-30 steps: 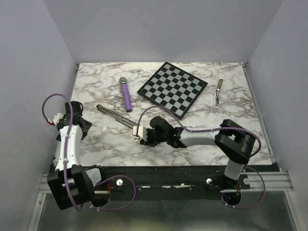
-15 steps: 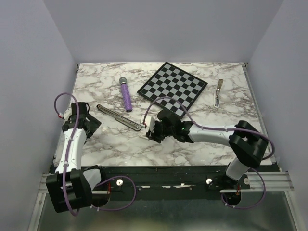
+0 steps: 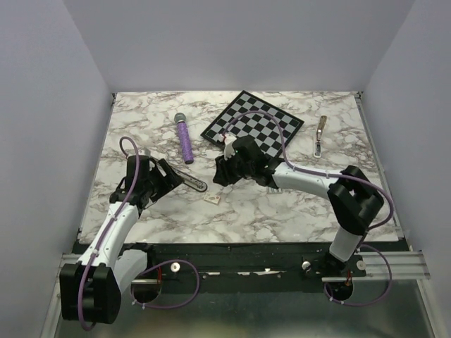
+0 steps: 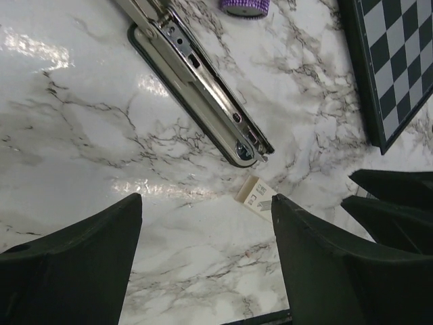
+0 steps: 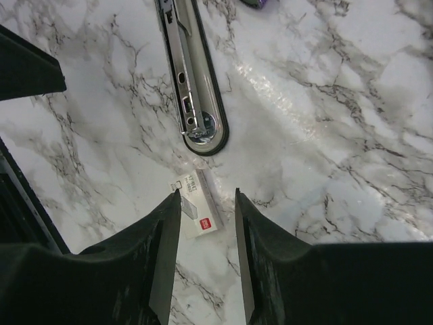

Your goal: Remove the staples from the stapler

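The stapler lies opened out flat on the marble table, a long silvery rail in a dark frame with a rounded end. It also shows in the left wrist view and the right wrist view. A small white staple box lies just off its rounded end, as seen in the left wrist view and the right wrist view. My left gripper is open and empty over the stapler's near side. My right gripper is open and empty behind the box.
A purple stick with a grey head lies behind the stapler. A chessboard sits at the back middle, close behind my right arm. A slim metal piece lies at the back right.
My left arm has swung right to the stapler. My right gripper has moved back toward the chessboard. The small white box now lies on the table where that gripper was.
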